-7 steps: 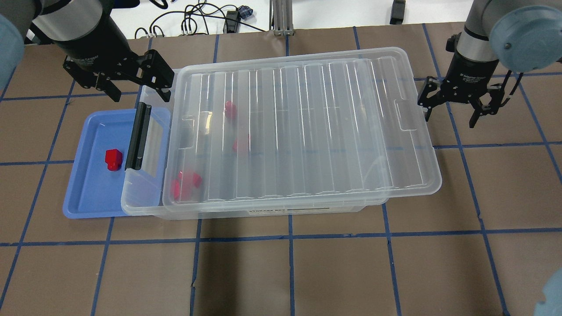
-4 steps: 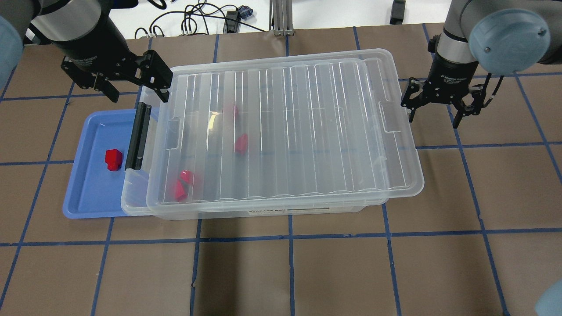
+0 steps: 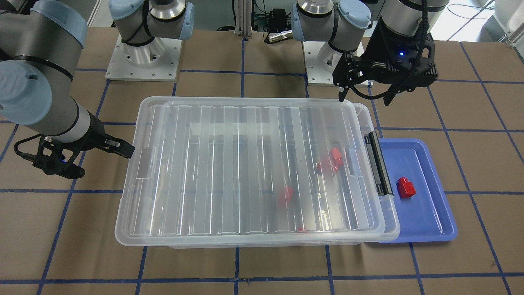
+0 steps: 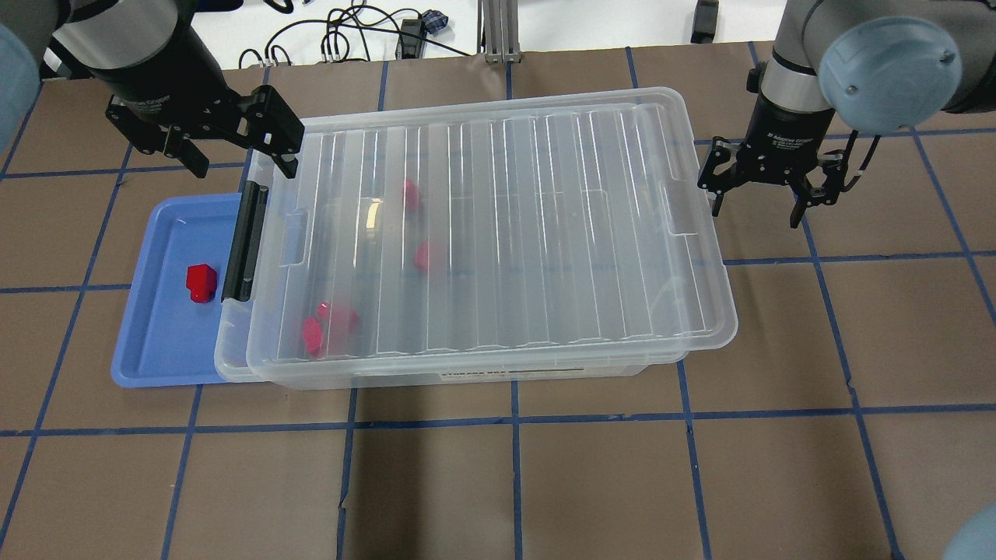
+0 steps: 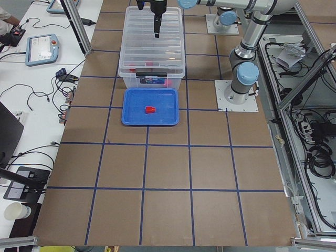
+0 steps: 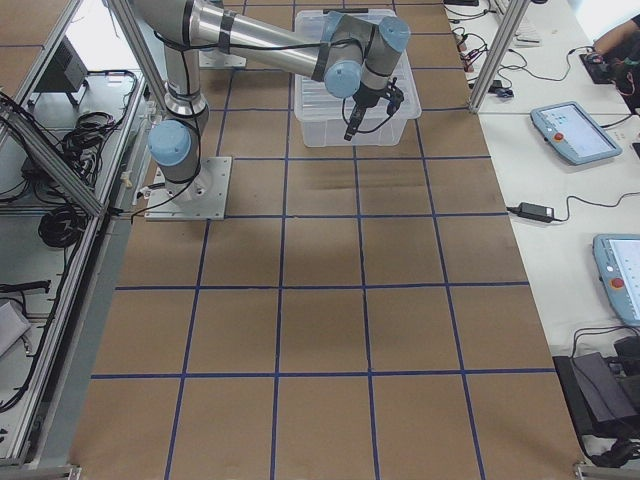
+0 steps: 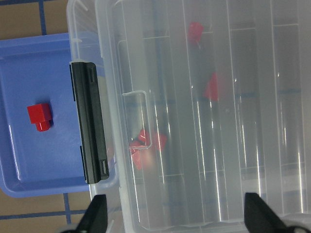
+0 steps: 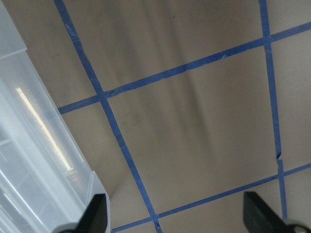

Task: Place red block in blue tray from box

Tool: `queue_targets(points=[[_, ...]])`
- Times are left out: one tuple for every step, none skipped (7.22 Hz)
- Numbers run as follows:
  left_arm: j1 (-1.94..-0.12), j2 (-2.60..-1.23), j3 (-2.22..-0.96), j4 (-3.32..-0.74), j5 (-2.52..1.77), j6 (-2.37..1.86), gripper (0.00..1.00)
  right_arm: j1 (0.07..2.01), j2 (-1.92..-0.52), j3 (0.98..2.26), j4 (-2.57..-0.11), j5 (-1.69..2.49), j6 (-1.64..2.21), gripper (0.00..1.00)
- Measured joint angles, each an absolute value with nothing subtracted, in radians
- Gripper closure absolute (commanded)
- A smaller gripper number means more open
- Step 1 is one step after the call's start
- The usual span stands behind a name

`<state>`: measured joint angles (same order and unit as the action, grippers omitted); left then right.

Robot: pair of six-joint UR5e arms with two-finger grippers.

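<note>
Overhead exterior: red block (image 4: pixel 201 282) inside blue tray (image 4: pixel 165 342).

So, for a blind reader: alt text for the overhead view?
A clear lidded box sits mid-table, its latch end overlapping a blue tray holding one red block; more red blocks show through the lid. The left end effector and right end effector hover open near its ends.

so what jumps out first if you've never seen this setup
The large clear plastic bin with its ribbed lid sits between the two arms, several blurred red blocks showing through near its black-latched end. Beside that end lies a shallow periwinkle-blue plastic tray holding one small red plastic block. The left arm's fingers hover open by that end; the right arm's fingers open at the other.
</note>
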<state>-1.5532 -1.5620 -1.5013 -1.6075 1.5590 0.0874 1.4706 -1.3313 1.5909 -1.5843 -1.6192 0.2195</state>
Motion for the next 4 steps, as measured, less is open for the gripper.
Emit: queue_targets(points=[[-1.553, -1.563, -1.501, -1.608, 1.559, 0.087, 0.00, 1.473, -1.331, 1.591, -1.584, -1.612, 0.220, 0.00], [-1.553, -1.563, -1.501, -1.607, 1.558, 0.087, 0.00, 1.476, -1.331, 1.591, -1.584, -1.609, 0.221, 0.00], [-1.553, -1.564, -1.502, -1.603, 1.557, 0.087, 0.00, 1.477, -1.331, 1.591, -1.584, -1.608, 0.221, 0.00], [-1.553, -1.564, -1.503, -1.601, 1.556, 0.087, 0.00, 1.477, -1.331, 1.591, -1.584, -1.608, 0.221, 0.00]])
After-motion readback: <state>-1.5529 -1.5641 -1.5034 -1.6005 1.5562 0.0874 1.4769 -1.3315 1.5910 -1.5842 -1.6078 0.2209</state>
